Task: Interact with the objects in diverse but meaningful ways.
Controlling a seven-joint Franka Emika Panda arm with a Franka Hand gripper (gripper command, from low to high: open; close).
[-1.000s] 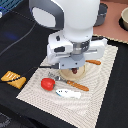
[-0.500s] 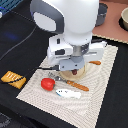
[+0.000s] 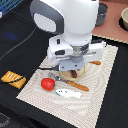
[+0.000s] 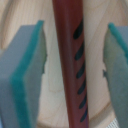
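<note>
Gripper has opened since earlier frame: gripper (image 4: 75, 65) hovers low, fingers (image 4: 25, 75) spread either side of sausage (image 4: 72, 60), not touching. Risk: off-centre closing rolls sausage away.

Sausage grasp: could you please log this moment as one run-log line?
gripper: open, fingers either side of sausage | sausage: on wooden plate, not gripped | tomato: on mat, untouched
</note>
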